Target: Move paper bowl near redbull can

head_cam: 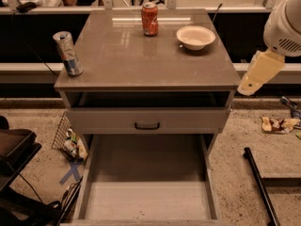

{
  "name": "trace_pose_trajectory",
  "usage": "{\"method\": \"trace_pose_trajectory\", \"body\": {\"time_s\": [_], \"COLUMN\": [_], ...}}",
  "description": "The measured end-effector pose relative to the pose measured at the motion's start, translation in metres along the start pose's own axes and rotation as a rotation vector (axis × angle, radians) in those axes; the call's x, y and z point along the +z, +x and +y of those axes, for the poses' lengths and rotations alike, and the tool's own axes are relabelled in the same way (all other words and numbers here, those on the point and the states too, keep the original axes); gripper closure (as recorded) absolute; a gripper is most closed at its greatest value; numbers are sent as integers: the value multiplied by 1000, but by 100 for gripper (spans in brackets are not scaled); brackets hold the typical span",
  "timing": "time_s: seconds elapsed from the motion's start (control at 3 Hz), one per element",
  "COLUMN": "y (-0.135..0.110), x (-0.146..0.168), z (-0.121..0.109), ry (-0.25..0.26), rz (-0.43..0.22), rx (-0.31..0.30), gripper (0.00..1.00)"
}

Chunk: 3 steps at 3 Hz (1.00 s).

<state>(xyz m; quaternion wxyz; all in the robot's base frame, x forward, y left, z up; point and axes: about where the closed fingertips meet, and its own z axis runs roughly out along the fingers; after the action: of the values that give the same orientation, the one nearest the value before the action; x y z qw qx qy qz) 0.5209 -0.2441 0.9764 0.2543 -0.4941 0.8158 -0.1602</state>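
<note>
The pincer [260, 73] hangs right of the bowl [195, 36] — beyond the bench [117, 65] edge, well apart; open or closed, cannot tell. The redbull can [68, 53] stands far left of the bowl.

No lettering seems legible on the redbull can [68, 53] or orange can [150, 19]; jaws hang far right.

With the gripper [254, 79] off the right edge of the grey table [141, 65], an orange-red soda can [150, 19] stands upright up-left of the jaws — below-left of them the bottom drawer [146, 192] is open, a black pole [261, 187] on the floor beneath.
</note>
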Motion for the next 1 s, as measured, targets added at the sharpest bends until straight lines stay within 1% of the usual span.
{"method": "trace_pose_trajectory", "body": {"time_s": [0.33,0.67,1.0], "y": [-6,-24,-41], "x": [23,38,30], "z": [-44,-82,-98], "ry": [143,274,343], "rz": [-48,-134,-202], "rx": [23,41,34], "gripper": [0,0,0]}}
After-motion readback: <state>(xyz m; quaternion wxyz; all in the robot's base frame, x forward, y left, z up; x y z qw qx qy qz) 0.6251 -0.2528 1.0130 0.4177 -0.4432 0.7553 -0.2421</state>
